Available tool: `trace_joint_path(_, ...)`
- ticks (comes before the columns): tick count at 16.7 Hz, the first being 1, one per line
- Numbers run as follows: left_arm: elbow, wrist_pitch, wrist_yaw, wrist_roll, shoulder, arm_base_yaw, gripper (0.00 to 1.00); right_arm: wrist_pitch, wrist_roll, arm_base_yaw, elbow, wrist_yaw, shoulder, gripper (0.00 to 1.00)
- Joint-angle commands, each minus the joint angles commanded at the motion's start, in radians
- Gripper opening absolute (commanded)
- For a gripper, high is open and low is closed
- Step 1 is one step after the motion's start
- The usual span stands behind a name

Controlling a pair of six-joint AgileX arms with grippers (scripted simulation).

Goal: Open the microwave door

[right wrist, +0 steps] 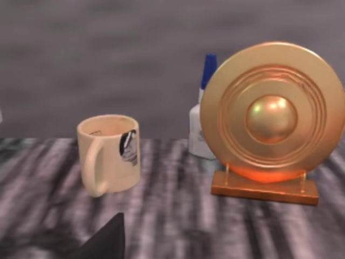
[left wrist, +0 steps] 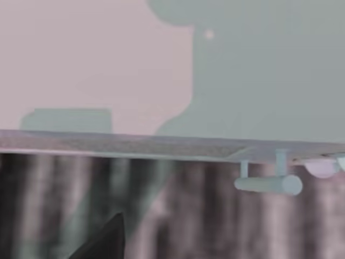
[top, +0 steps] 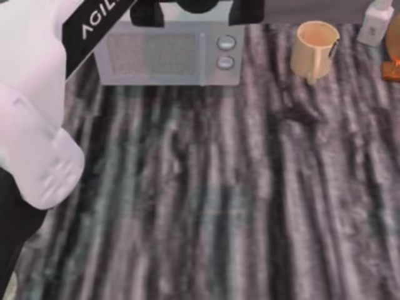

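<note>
Microwave (top: 169, 53) is seen at the back of the tabletop (top: 219, 200), toward the left, under the left arm. Its door (top: 150, 55) is shut flat against the front, and two knobs (top: 225, 52) sit just beside it on the right. The door handle (left wrist: 268, 184) is seen up close in the left wrist view. Left gripper (top: 187, 9) is held above the microwave's top edge; how wide it is cannot be told. A mug (top: 314, 49) stands to the right of the microwave. A bottle (right wrist: 202, 116) and a gold disc (right wrist: 272, 121) are seen near the mug in the right wrist view. Only a dark tip of the right gripper is shown there, so its state cannot be told.
</note>
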Motion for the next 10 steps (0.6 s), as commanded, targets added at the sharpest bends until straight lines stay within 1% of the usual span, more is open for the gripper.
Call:
trace_joint_path(6, -0.151, 0.206, 0.016, 0.034, 0.041, 0.035, 1.0, 0.0, 0.0, 0.0, 0.0, 0.0, 0.0, 1.0)
trace_joint_path(10, -0.165, 0.223, 0.017, 0.037, 0.045, 0.039, 1.0, 0.0, 0.0, 0.0, 0.0, 0.0, 0.0, 1.0)
